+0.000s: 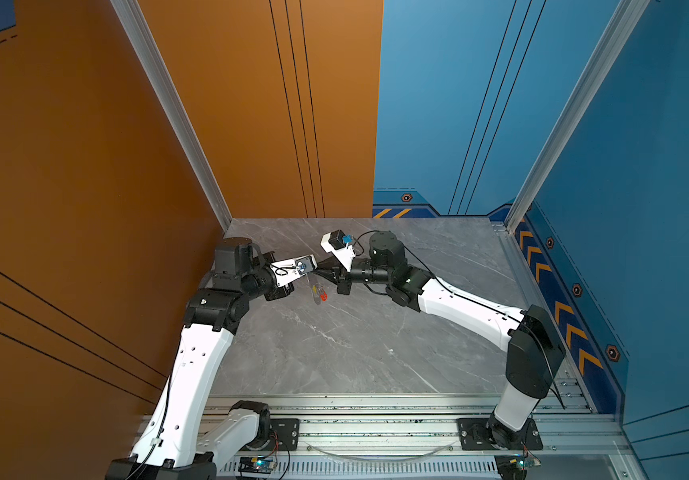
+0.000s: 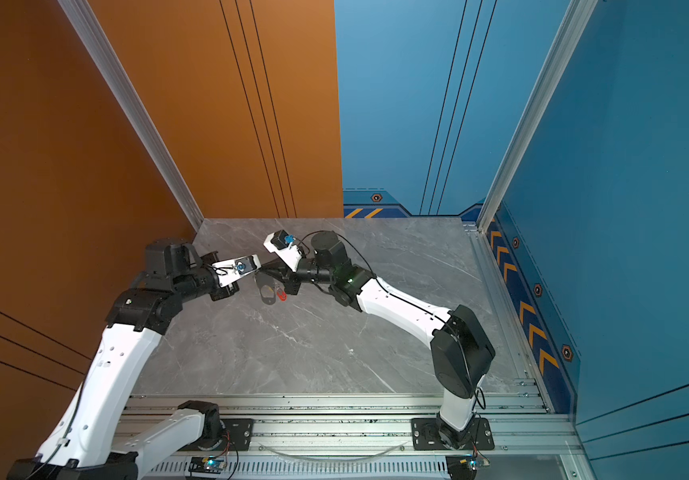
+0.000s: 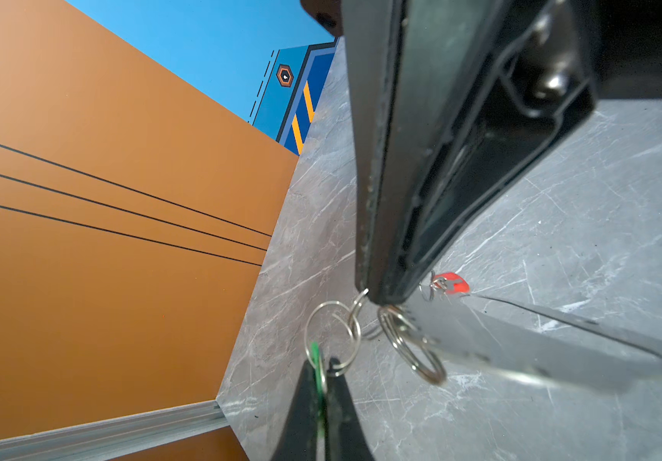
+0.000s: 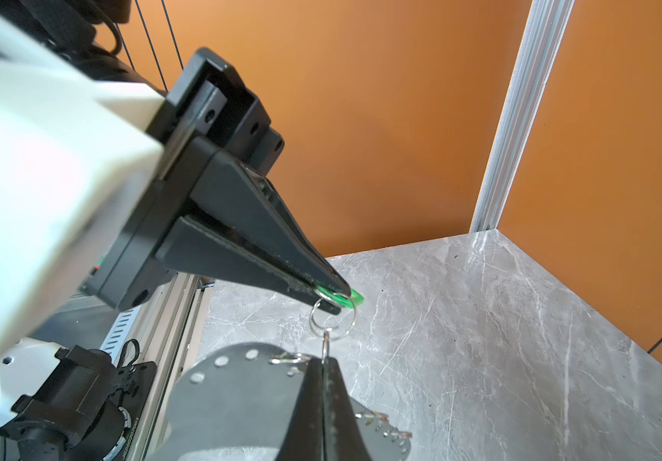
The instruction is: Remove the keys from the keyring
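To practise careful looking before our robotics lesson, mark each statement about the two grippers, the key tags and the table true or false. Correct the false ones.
1. The left gripper is shut on the green key tag. True.
2. The right gripper holds the red key tag. False: it is shut on a small silver ring, and no gripper touches the red tag.
3. A larger silver ring hangs between the green tag and that small ring. True.
4. The table is plain white. False: it is grey with a marble pattern.
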You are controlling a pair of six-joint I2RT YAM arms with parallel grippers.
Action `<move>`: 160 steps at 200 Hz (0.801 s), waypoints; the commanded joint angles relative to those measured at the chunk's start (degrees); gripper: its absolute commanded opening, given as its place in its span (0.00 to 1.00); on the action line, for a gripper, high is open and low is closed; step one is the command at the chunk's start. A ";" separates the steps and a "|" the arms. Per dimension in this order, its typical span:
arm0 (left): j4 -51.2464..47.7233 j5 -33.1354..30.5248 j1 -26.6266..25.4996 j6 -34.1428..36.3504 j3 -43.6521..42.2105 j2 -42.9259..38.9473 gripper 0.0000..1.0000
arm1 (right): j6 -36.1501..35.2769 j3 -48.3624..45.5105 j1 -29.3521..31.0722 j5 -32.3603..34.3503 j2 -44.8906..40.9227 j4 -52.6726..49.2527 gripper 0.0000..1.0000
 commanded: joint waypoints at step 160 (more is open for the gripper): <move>0.91 2.71 1.56 -9.60 -1.33 -2.52 0.00 | -0.84 -1.82 1.50 2.87 -3.26 2.80 0.02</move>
